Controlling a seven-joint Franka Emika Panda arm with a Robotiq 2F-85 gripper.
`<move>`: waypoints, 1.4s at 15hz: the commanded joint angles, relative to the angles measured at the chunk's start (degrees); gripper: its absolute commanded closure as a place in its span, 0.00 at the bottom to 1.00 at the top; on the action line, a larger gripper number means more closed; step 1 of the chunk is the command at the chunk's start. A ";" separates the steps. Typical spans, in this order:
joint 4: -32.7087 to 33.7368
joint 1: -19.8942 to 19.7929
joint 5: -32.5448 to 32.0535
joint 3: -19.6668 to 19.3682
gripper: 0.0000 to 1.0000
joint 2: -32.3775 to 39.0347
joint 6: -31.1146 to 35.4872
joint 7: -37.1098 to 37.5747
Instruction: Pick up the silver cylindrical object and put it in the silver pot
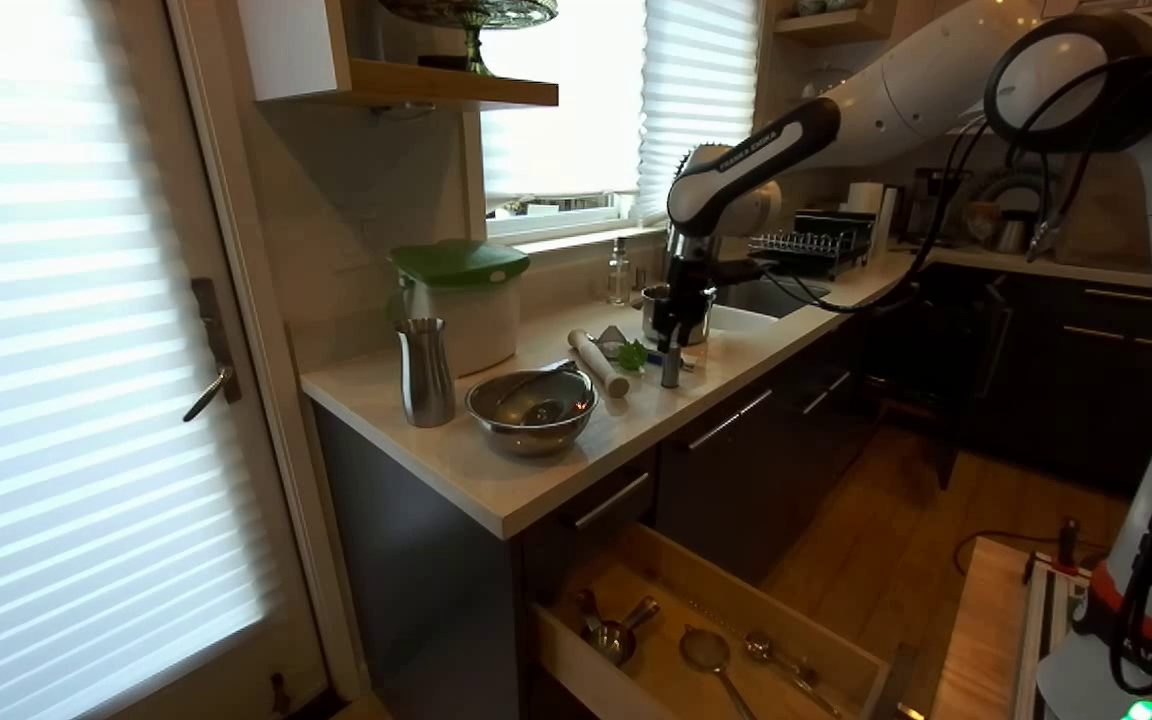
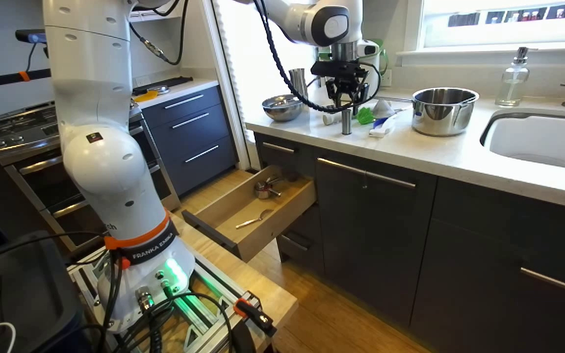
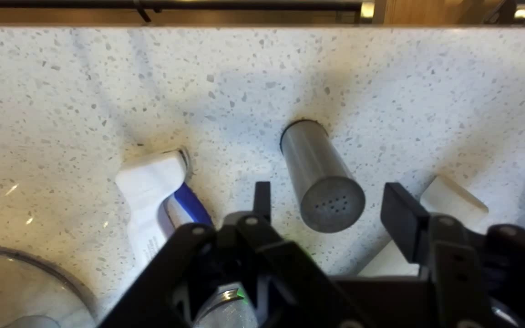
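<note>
The silver cylindrical object [image 3: 310, 157] is a small steel shaker with holes in its top, upright on the counter. It also shows in both exterior views [image 1: 671, 370] [image 2: 346, 122]. My gripper [image 3: 327, 202] is open and points down over it, one finger on either side of its top with gaps. It is in both exterior views [image 1: 673, 335] [image 2: 347, 98]. I cannot tell whether the fingertips reach below its top. The silver pot [image 2: 442, 117] stands on the counter near the sink, open at the top. In an exterior view my gripper partly hides the pot [image 1: 703, 318].
A white and blue tool [image 3: 148, 182], a green leafy item [image 2: 365, 116] and a wooden pestle [image 1: 596, 362] lie close by. A steel bowl [image 1: 531, 435], a tall steel cup [image 1: 426, 375] and a soap bottle [image 2: 513, 83] stand on the counter. A drawer [image 2: 277, 211] is open below.
</note>
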 commanded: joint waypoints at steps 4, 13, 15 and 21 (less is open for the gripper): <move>0.61 -1.20 0.62 1.49 0.87 0.42 -0.26 -0.29; -8.22 -0.92 1.14 1.18 0.88 -17.24 -3.55 -3.55; -11.40 -1.54 1.91 -0.78 0.88 -23.28 0.76 -1.12; -9.07 -4.00 8.56 -10.23 0.88 -27.45 8.69 -3.48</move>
